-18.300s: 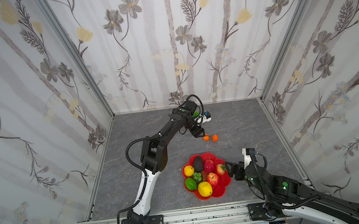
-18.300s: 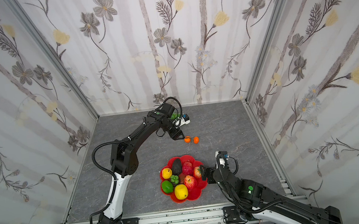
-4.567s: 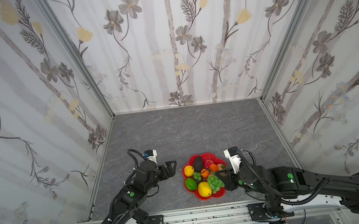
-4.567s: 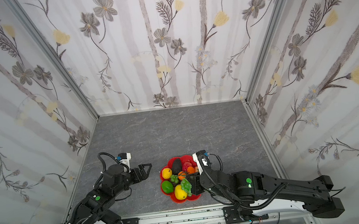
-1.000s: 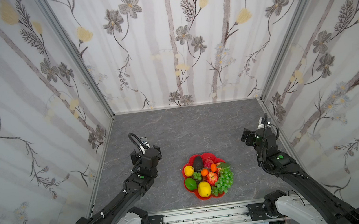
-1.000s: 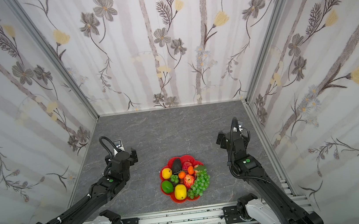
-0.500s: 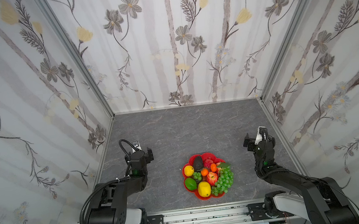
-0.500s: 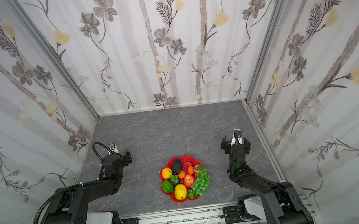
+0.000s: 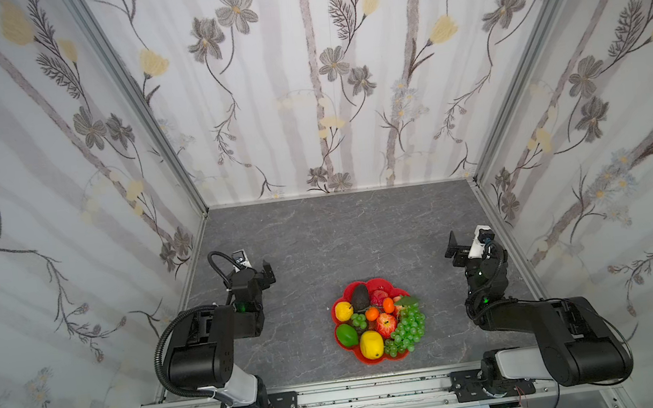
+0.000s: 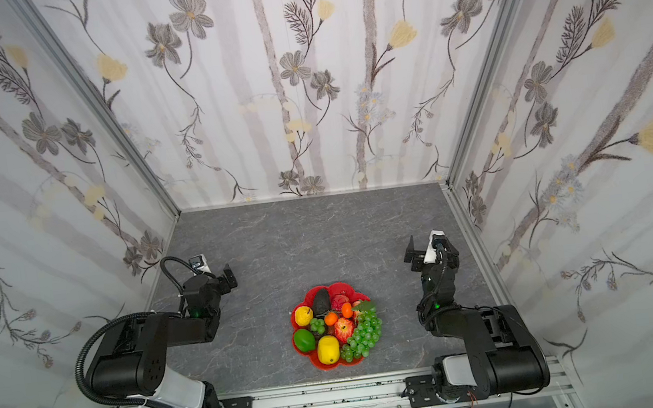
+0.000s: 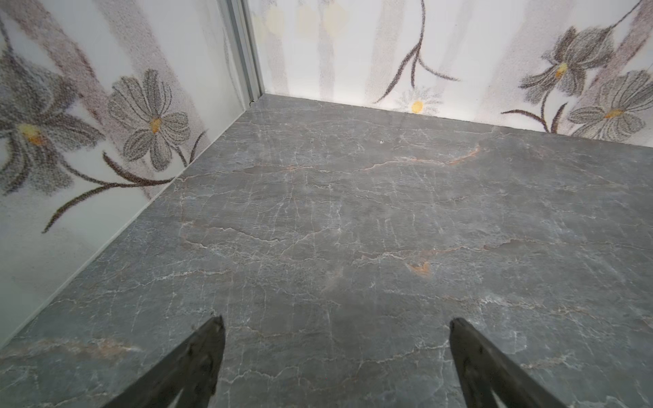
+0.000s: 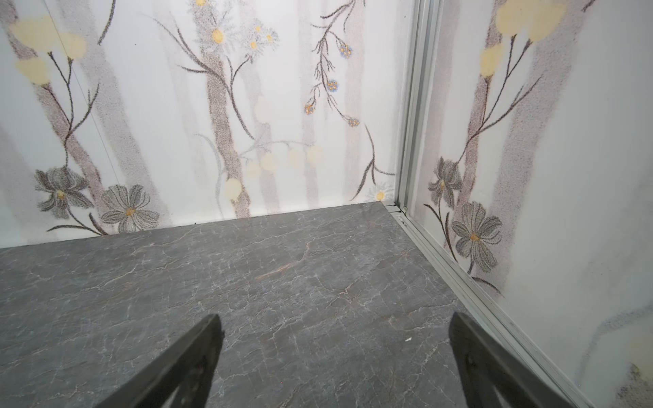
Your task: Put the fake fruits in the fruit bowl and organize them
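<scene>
While no fruit lies loose on the grey table (image 9: 320, 235) in either top view, the step in hand reads as parking and a final check.

- Left gripper (image 11: 336, 320): folded low near the left wall, well apart from the bowl. Jaws spread wide, nothing between them but bare table.
- Fruit bowl (image 9: 387, 281): red, scalloped, near the front rail, between the two arms. Contents, left to right:
  - green lime (image 9: 346, 334) and yellow pear (image 9: 343, 310)
  - dark avocado (image 9: 359, 296)
  - lemon (image 9: 371, 344)
  - two small oranges (image 9: 372, 313)
  - red apple (image 9: 386, 326)
  - grape bunch (image 9: 408, 329), lying along the right rim
- Right gripper (image 12: 335, 317): folded near the right wall, well apart from the bowl. Jaws likewise wide apart and empty.

Handling note, as judgement: the placing looks done. Both arms are best rested low and clear, with no sweep over the bowl. The grapes look the least settled item. Should tidying be wanted, a gentle inward nudge from the right side seems safest, avoiding the round fruits, which would roll.
</scene>
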Robot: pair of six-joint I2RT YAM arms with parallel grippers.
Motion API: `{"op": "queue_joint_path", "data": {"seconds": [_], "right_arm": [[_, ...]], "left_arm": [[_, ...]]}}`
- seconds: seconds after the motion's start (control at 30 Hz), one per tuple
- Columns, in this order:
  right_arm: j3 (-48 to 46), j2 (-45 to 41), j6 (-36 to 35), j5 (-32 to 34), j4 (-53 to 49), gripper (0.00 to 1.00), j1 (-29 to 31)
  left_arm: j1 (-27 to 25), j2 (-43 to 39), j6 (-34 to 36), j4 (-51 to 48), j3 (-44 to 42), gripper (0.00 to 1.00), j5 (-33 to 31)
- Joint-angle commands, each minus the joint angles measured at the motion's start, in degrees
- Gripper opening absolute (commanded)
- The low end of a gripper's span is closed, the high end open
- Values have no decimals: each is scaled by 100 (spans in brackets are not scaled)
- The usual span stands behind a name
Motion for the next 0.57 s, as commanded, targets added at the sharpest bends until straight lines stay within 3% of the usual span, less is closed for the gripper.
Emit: {"op": "queue_joint_path", "data": {"seconds": [0.0, 0.53], "right_arm": [[-15, 9, 13, 60, 374, 100, 7], [-49, 5, -31, 121, 425, 100, 51]], "left_arm": [[3, 1, -89, 48, 13, 100, -21], [3, -6, -92, 16, 28, 100, -23]]}}
